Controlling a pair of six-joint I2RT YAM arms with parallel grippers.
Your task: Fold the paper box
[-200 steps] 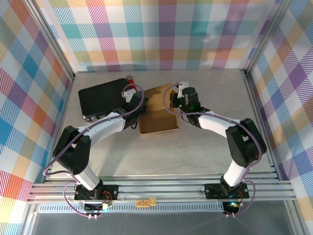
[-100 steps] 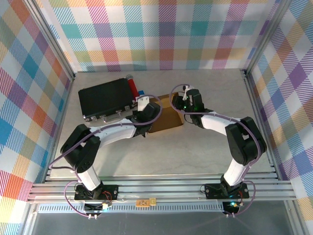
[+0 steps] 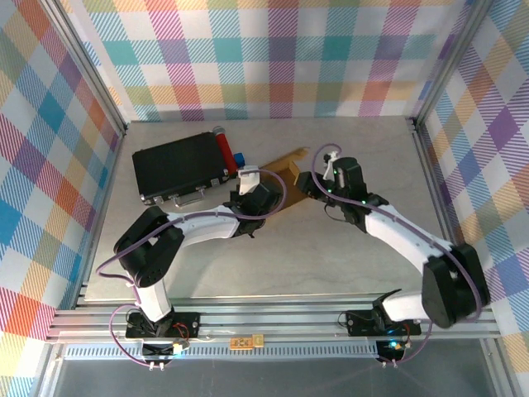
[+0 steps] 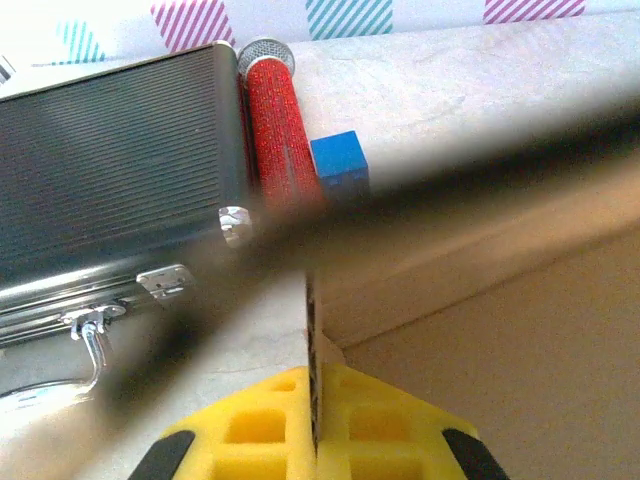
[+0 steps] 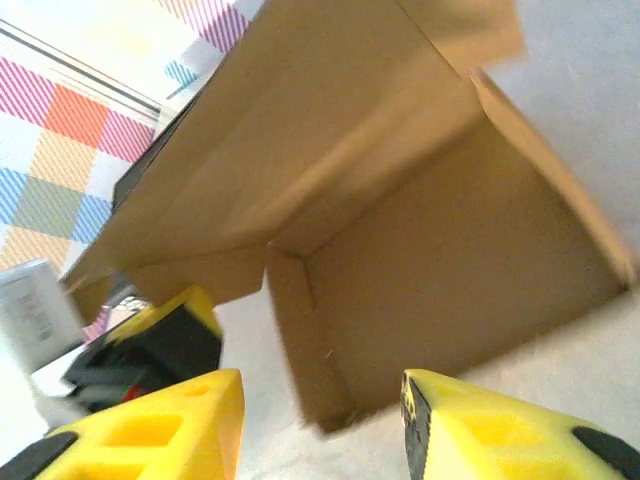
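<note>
The paper box (image 3: 283, 169) is a brown cardboard sheet, partly folded and tilted up at mid-table between the two arms. My left gripper (image 3: 261, 193) is shut on a thin upright cardboard edge (image 4: 313, 340), its yellow fingertips (image 4: 385, 420) pressed together on it. The box's brown panel (image 4: 520, 300) lies just to the right of that edge. My right gripper (image 3: 313, 184) is open just right of the box. In the right wrist view its gripper (image 5: 320, 425) faces the box's inside (image 5: 430, 230), and a corner flap (image 5: 305, 330) stands ahead of the gap, untouched.
A black ribbed case (image 3: 178, 169) lies at the back left, with a red glitter microphone (image 3: 223, 146) and a small blue block (image 3: 240, 159) along its right side. The case's latches (image 4: 165, 282) are close to my left gripper. Metal frame rails line the table's edges.
My right gripper has let go of the box, opened and drawn back to the right. The left gripper has carried its cardboard edge rightward and nearer, and the box now tilts up.
</note>
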